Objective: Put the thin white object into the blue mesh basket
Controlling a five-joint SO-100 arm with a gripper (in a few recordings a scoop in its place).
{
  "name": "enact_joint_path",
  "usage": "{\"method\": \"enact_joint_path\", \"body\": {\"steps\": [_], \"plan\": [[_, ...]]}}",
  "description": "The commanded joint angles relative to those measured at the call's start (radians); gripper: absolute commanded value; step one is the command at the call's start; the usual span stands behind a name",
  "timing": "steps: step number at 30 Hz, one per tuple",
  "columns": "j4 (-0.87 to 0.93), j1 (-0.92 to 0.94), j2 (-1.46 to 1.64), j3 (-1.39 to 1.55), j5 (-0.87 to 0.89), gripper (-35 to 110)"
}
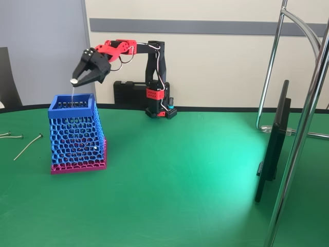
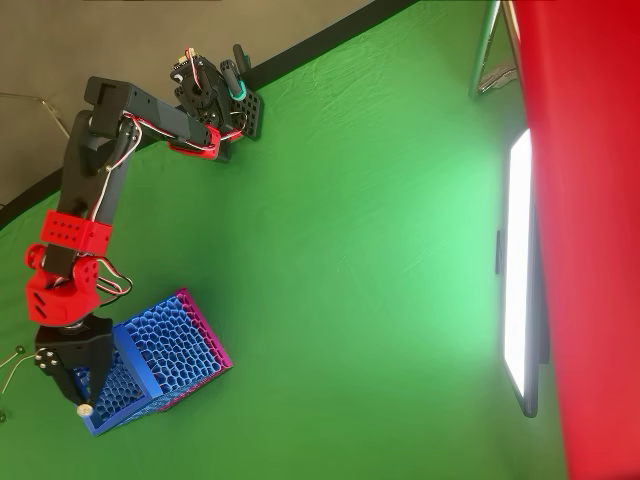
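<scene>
Table (image 1: 180, 180): green cloth top with a black edge along the far side; a bright patch of light falls on the cloth near its right edge in the fixed view.
Wall (image 1: 216, 51): cream, with a grey band (image 1: 205, 25) running across near the top.
Panel (image 1: 41, 46): blue-grey, at the far left behind the table.
Chair (image 1: 7, 77): dark back, at the left edge of the fixed view.
Case (image 1: 129, 92): black, standing at the table's far edge against the wall.
Frame (image 1: 303, 128): chrome tubes rising at the table's right edge.
Screen (image 2: 520, 270): thin, dark-framed, upright near the right edge, glowing white in the overhead view.
</scene>
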Motion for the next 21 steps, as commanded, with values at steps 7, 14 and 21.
{"method": "enact_joint_path", "body": {"steps": [7, 14, 21], "plan": [[-0.164, 0.077, 0.06, 0.109, -0.061, 19], [-0.233, 0.064, 0.225, 0.261, -0.144, 22], [-0.196, -0.032, 0.419, 0.397, -0.29, 18]]}}
